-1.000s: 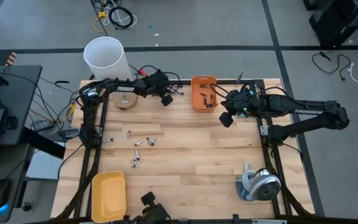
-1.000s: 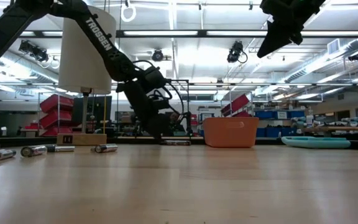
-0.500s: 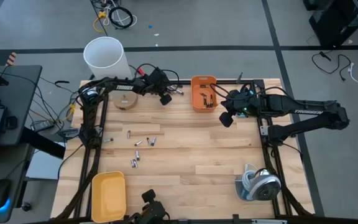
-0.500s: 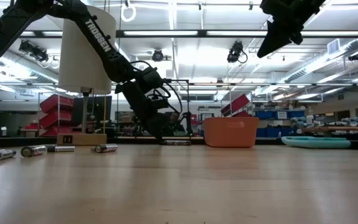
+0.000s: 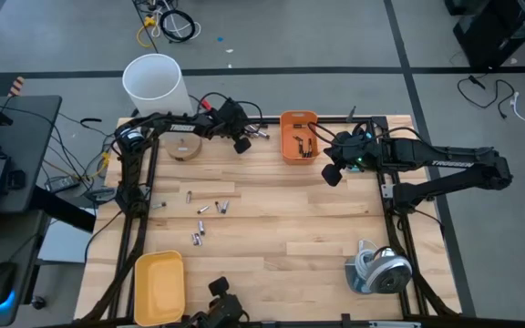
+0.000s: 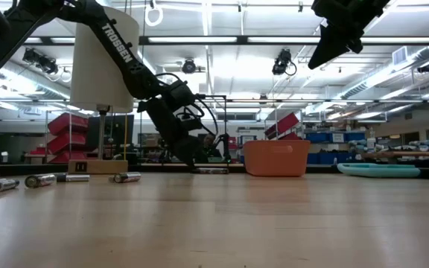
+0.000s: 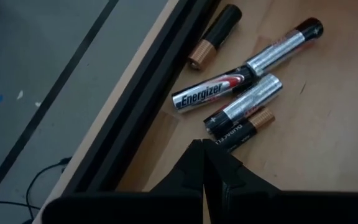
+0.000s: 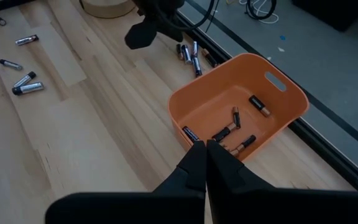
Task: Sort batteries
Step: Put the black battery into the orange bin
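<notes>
Since the earlier frame we see almost no movement; left gripper (image 5: 242, 146) has edged slightly toward the far edge, closed, empty. Right gripper (image 5: 332, 175) hangs closed beside the orange bin (image 5: 285, 146). Batteries (image 7: 244, 106): silver and black-copper cells clustered by the rail; more scattered mid-tabletop (image 5: 200, 210) and several inside the bin. Light wood tabletop (image 5: 281, 228), grey floor. Labels mostly unreadable; yellow tray (image 5: 159, 284) cut off.

Five batteries (image 7: 229, 84) are lying at the counter's (image 5: 317, 228) far edge; five are sitting inside the orange bin (image 8: 241, 102).
</notes>
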{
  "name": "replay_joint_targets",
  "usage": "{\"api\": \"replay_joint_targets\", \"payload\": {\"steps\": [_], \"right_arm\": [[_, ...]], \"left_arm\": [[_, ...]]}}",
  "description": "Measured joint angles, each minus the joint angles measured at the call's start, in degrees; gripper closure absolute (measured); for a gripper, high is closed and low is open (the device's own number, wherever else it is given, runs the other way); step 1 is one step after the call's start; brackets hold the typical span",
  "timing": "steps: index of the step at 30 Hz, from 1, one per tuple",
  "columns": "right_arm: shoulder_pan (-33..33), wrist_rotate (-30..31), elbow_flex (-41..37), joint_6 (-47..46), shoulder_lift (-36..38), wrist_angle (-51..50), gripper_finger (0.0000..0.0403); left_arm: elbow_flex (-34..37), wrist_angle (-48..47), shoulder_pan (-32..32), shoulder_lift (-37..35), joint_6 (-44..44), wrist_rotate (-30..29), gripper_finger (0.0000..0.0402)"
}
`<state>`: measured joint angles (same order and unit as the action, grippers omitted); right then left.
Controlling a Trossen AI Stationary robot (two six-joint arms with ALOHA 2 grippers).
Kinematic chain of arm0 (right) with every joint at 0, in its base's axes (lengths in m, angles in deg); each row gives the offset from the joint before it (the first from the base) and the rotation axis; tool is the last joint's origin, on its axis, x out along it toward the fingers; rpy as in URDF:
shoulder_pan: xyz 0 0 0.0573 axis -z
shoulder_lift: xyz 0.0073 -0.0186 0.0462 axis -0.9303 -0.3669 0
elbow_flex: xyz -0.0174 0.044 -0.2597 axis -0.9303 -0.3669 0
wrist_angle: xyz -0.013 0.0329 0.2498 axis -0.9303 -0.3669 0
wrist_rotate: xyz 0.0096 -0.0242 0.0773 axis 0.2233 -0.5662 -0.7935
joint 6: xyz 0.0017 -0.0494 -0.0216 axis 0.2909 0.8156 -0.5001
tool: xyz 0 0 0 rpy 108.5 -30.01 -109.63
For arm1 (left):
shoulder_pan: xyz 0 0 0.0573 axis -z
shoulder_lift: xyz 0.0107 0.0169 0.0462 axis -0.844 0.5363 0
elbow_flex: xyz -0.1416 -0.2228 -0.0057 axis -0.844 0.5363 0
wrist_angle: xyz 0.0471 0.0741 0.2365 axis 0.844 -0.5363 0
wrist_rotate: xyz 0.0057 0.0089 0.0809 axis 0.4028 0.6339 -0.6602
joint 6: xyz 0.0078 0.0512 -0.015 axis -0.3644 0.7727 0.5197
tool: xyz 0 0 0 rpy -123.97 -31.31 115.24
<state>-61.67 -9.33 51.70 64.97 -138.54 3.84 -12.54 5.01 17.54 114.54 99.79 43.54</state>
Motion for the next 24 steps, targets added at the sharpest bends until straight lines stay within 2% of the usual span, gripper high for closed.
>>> {"api": "replay_joint_targets", "payload": {"steps": [12,19,24], "right_arm": [[0.07,0.0,0.0,0.07,0.0,0.16,0.0403],[0.09,0.0,0.0,0.11,0.0,0.28,0.0403],[0.09,0.0,0.0,0.11,0.0,0.29,0.0403]], "left_arm": [[0.02,1.96,0.15,1.57,-1.98,0.3,0.0401],[-0.15,-3.02,0.41,1.41,-2.07,1.37,0.0401],[-0.31,-5.43,0.48,1.23,-3.17,6.49,0.0402]]}}
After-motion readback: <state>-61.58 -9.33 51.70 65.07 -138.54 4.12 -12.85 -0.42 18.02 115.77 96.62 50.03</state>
